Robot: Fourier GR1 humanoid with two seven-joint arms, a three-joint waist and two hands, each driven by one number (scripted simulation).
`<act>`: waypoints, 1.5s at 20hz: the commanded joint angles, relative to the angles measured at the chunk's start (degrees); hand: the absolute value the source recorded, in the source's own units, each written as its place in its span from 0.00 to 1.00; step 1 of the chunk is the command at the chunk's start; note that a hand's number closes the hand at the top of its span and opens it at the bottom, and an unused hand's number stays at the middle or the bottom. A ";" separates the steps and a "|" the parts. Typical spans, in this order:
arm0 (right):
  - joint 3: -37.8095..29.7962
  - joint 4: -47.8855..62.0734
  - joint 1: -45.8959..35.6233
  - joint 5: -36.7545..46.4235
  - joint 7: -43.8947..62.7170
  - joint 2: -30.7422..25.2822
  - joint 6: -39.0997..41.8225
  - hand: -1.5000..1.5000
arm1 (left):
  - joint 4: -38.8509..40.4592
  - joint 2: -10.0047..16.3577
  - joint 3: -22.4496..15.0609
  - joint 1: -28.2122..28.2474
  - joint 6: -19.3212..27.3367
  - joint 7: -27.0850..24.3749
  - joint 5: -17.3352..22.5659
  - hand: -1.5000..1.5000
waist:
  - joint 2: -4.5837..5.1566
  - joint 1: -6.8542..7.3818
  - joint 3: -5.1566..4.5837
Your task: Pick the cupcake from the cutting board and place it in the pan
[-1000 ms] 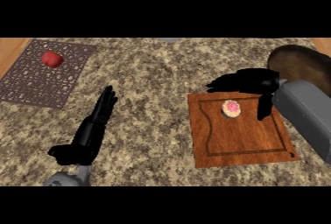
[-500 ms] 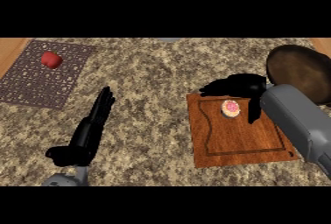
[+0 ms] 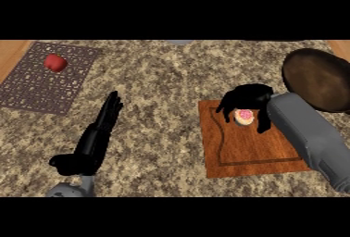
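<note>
A small cupcake (image 3: 243, 116) with pink frosting stands on the upper part of a wooden cutting board (image 3: 247, 148) at the right of the counter. My right hand (image 3: 249, 97) hangs right over it, fingers curled down on either side, fingers to the left and thumb to the right, not closed on it. The dark round pan (image 3: 318, 77) lies at the far right, just beyond the board. My left hand (image 3: 92, 141) rests open on the counter at the lower left, fingers pointing away.
A brown patterned mat (image 3: 48, 78) lies at the upper left with a red apple (image 3: 55, 62) on it. Speckled stone counter lies between the mat and the board.
My right hand has moved left and down from beside the pan to sit over the cupcake, uncovering more of the pan. The left hand has barely shifted.
</note>
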 commanded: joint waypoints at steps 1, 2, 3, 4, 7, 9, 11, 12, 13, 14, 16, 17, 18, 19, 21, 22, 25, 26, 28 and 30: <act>0.12 3.71 -0.50 3.11 -4.19 3.53 -3.25 1.00 | 3.65 -2.81 -0.26 -2.49 0.73 -0.74 -1.43 0.50 | 0.41 -0.21 0.22; -0.42 5.41 -2.25 3.54 -7.87 0.49 -2.81 1.00 | 0.60 0.24 1.07 1.06 -2.05 -0.85 0.44 0.50 | 0.38 0.17 0.22; -1.28 5.26 -1.66 3.71 -5.58 3.03 -3.25 1.00 | 0.35 0.44 1.82 0.52 -2.15 -0.60 0.14 0.50 | 0.28 -0.10 0.22; -1.33 5.84 -0.35 3.88 -6.84 2.84 -4.84 1.00 | 1.97 -0.42 2.47 -0.02 -1.44 -1.83 -0.05 0.50 | 0.33 -0.16 0.22; -4.09 9.12 -2.21 3.27 -7.85 3.69 -7.22 1.00 | -1.66 -1.56 0.63 -0.23 0.07 2.61 -1.37 0.50 | 0.41 0.28 0.26; -5.70 7.59 -1.40 2.36 -9.05 3.05 -8.34 1.00 | -0.01 -2.63 -0.16 1.40 0.45 -0.19 -2.72 0.50 | 0.30 -0.12 0.23; -7.72 2.93 -0.42 0.64 -6.78 3.06 -8.04 1.00 | 0.89 -1.14 1.83 2.19 -1.40 -1.52 -1.45 0.50 | -0.01 -0.85 0.19; -9.65 5.78 -1.73 -0.75 -8.91 2.23 -8.75 1.00 | -1.21 -0.46 2.42 -0.71 -1.90 1.96 -0.63 0.50 | 0.24 -0.31 0.24; -10.99 6.47 -1.77 -1.81 -8.95 2.65 -9.69 1.00 | -0.62 -0.67 1.35 1.89 -2.60 -0.95 -1.12 0.50 | 0.35 0.00 0.24; -13.27 5.77 -0.65 -3.61 -3.07 0.90 -9.91 1.00 | 1.14 -2.09 1.10 0.09 -0.43 0.10 -2.37 0.50 | 0.11 -1.08 0.22; -15.91 6.43 1.96 -5.58 11.22 3.43 -11.11 1.00 | 1.01 -0.84 2.73 2.22 -0.54 -1.88 -1.75 0.50 | -0.73 -2.92 0.10; -18.17 7.08 2.15 -7.20 14.75 1.82 -11.60 1.00 | 0.40 -0.11 4.09 1.75 -0.81 -0.33 -0.48 0.50 | -1.32 -4.31 0.05; -19.98 8.42 3.97 -8.31 18.18 0.66 -13.82 1.00 | 0.69 -1.21 2.74 3.94 0.68 -1.39 -1.96 0.50 | -1.48 -4.96 0.07; -21.32 9.09 4.32 -9.25 22.34 0.38 -14.32 1.00 | 1.04 -0.41 3.92 3.00 0.30 -0.31 -1.21 0.50 | -1.97 -6.54 -0.03; -23.98 7.50 6.46 -11.28 26.86 1.13 -19.78 1.00 | -0.42 0.15 4.13 4.42 0.03 -0.33 -0.89 0.50 | -2.14 -6.11 0.04; -24.52 5.08 4.12 -11.21 28.99 0.28 -21.96 1.00 | 0.94 0.15 4.82 2.58 -0.01 0.55 -0.63 0.50 | -2.04 -6.50 -0.04; -26.97 -0.87 5.35 -13.21 31.43 -0.20 -26.91 1.00 | -0.67 0.62 4.81 4.93 0.39 0.57 -0.88 0.50 | -2.73 -6.94 -0.03; -28.05 -3.08 5.03 -14.28 32.69 0.55 -27.96 1.00 | -0.43 -0.09 4.42 5.16 0.41 -0.05 -0.83 0.50 | -2.72 -7.05 -0.06; -29.13 -7.58 5.58 -15.58 35.30 0.77 -28.33 1.00 | -0.24 0.01 4.08 7.28 0.28 -2.37 -1.53 0.50 | -2.64 -6.78 -0.08; -30.35 -12.17 8.22 -17.60 37.21 -0.13 -26.86 1.00 | -1.05 0.69 4.49 6.42 0.61 -0.89 -1.88 0.50 | -2.52 -7.07 -0.03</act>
